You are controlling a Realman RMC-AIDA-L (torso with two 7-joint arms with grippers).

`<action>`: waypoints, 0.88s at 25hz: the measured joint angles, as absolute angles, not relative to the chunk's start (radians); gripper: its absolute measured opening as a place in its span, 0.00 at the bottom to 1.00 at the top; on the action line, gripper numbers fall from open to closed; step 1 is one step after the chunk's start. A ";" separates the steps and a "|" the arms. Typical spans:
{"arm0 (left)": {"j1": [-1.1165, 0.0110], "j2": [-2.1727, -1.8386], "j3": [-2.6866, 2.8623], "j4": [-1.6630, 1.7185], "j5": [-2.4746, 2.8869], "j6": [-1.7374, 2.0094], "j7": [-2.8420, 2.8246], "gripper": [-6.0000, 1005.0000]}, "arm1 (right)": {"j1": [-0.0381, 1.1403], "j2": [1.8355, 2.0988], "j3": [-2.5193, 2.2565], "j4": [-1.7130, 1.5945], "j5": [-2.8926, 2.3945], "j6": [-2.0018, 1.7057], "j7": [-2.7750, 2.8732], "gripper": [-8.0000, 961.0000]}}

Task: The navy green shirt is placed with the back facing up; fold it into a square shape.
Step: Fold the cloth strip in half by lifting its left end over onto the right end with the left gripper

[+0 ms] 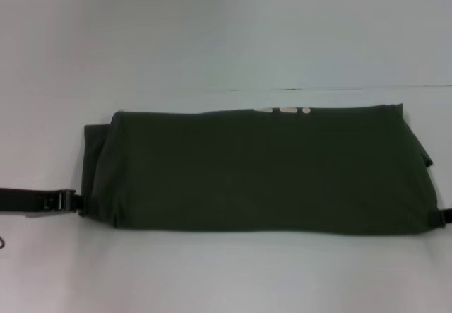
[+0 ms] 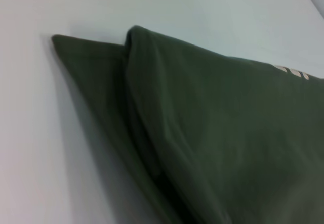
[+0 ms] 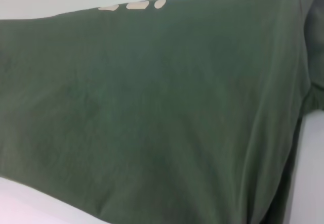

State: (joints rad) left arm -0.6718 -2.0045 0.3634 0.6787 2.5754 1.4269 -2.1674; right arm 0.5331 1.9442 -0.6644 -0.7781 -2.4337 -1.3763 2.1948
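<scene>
Shirt: the navy green shirt (image 1: 261, 168) lies across the middle of the white counter (image 1: 226, 278) as a long band, already folded lengthwise, with a strip of cream lettering (image 1: 282, 109) peeking at its far edge.
Handling: soft, light, limp cloth, I judge; it will sag and slide on itself, so layers may slip apart if only the top one is pinched.
Where to hold: the short ends look best, taking all layers at the near corners (the left end shows a loose under-layer sticking out in the left wrist view).
Left tool: the left tool (image 1: 70, 201) sits low at the shirt's left near corner; it is closed on the cloth.
Right tool: the right tool (image 1: 445, 216) barely shows at the right near corner; it is closed on the cloth too.
Surface: smooth, pale and flat.
Room: a plain light wall (image 1: 226, 23) behind.
</scene>
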 joint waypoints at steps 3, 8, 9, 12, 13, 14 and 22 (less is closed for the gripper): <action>-0.681 -1.990 0.314 0.680 2.631 1.504 -2.168 0.06 | 0.515 1.941 -0.647 -0.779 -2.435 -1.412 2.195 0.09; -0.681 -1.981 0.279 0.695 2.677 1.575 -2.175 0.07 | 0.497 1.933 -0.610 -0.778 -2.438 -1.473 2.193 0.10; -0.680 -1.980 0.279 0.698 2.682 1.585 -2.177 0.07 | 0.495 1.932 -0.606 -0.777 -2.438 -1.479 2.193 0.11; -0.681 -1.979 0.279 0.702 2.693 1.593 -2.183 0.08 | 0.491 1.929 -0.601 -0.773 -2.439 -1.487 2.196 0.12; -0.683 -1.979 0.279 0.702 2.693 1.591 -2.188 0.08 | 0.490 1.928 -0.599 -0.773 -2.439 -1.486 2.199 0.12; -0.684 -1.978 0.279 0.702 2.693 1.589 -2.193 0.08 | 0.490 1.927 -0.593 -0.772 -2.439 -1.486 2.201 0.12; -0.686 -1.973 0.260 0.711 2.687 1.566 -2.249 0.10 | 0.503 1.903 -0.564 -0.741 -2.436 -1.497 2.202 0.15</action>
State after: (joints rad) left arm -0.6861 -1.9730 0.2600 0.7110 2.6873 1.5661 -2.2489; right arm 0.5026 1.9027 -0.5642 -0.7406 -2.4355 -1.4967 2.2018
